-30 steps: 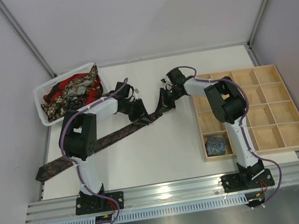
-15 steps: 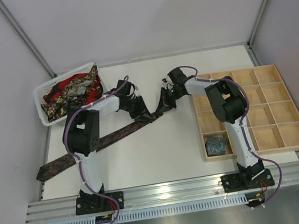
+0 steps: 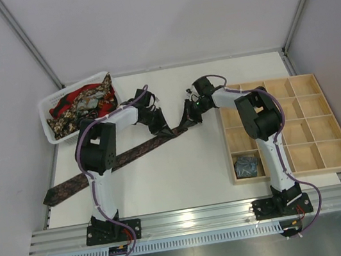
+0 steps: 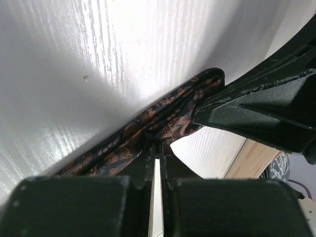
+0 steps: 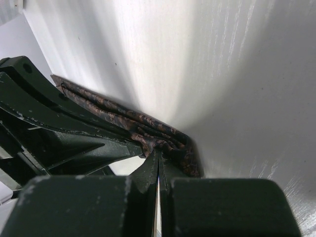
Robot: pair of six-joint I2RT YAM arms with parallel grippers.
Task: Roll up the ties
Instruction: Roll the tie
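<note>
Since earlier the left gripper (image 3: 167, 128) has edged farther back, jaws pinching the brown patterned tie (image 3: 123, 156), right gripper (image 3: 186, 122) clamped on its folded end, white wood-grain table (image 3: 184, 171), grey walls (image 3: 160, 19).

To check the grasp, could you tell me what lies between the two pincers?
The folded end of the dark patterned tie, clearest in both wrist views.
</note>
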